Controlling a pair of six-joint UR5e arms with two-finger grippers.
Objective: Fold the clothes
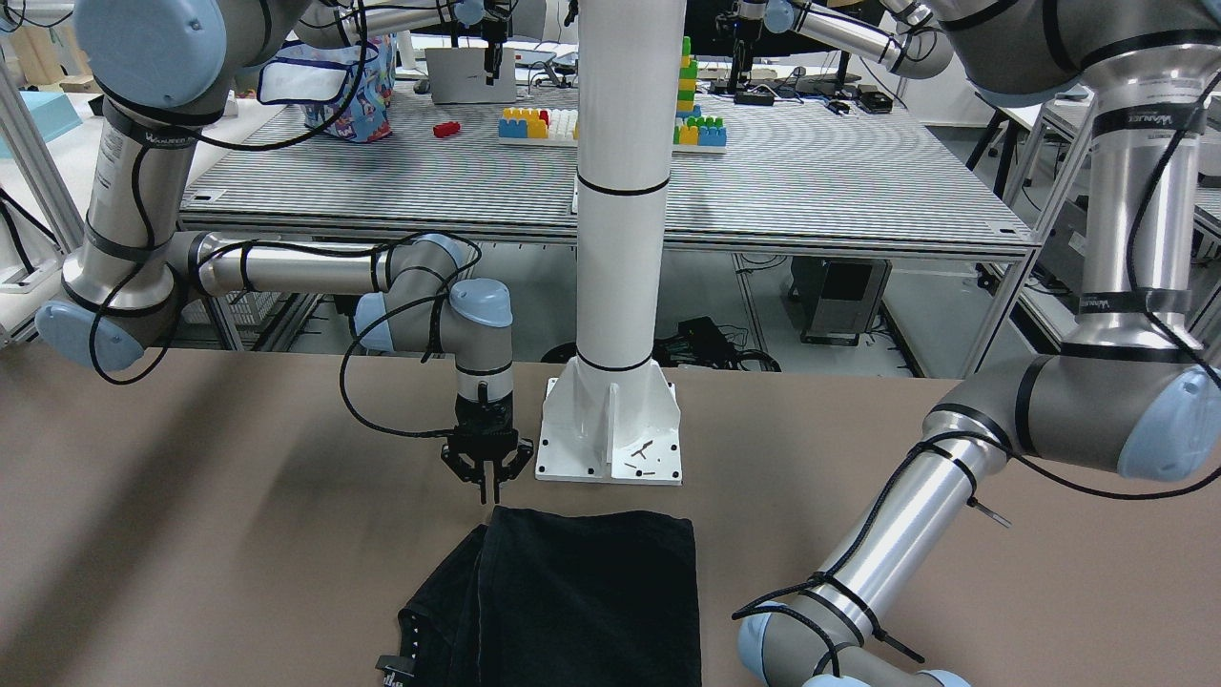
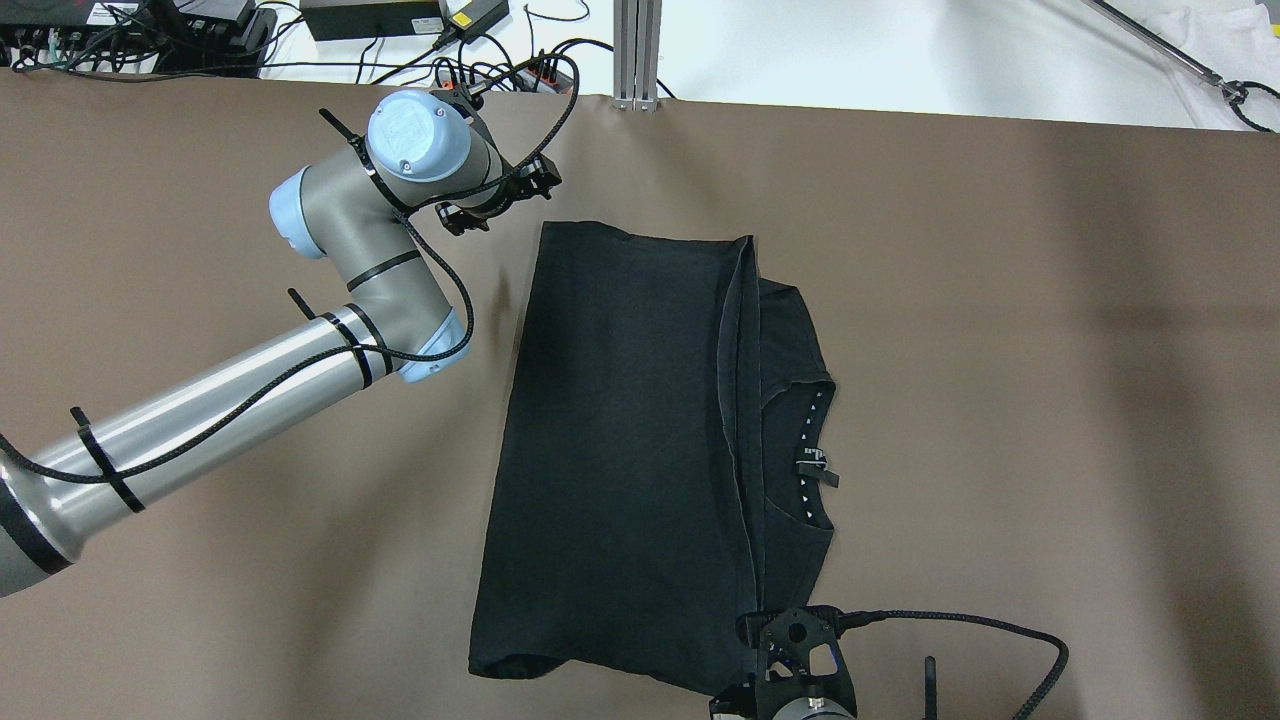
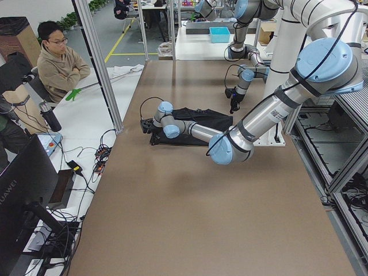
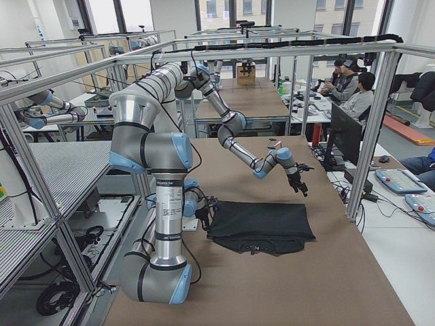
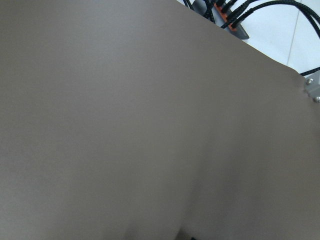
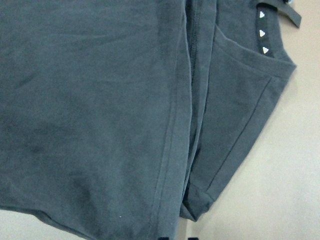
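Clothes (image 1: 591, 592) corner just beneath right hand (image 1: 489, 491)

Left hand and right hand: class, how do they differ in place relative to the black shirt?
The left hand hangs over the table beside the shirt's far corner; the right hand points down at its near edge. The left hand's wrist view shows mostly tabletop; the right hand's shows mostly fabric. Both are off the shirt's middle.

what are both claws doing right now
Left claw: open, holding nothing, above the table.
Right claw: closed, holding nothing, beside the folded black fabric garment.
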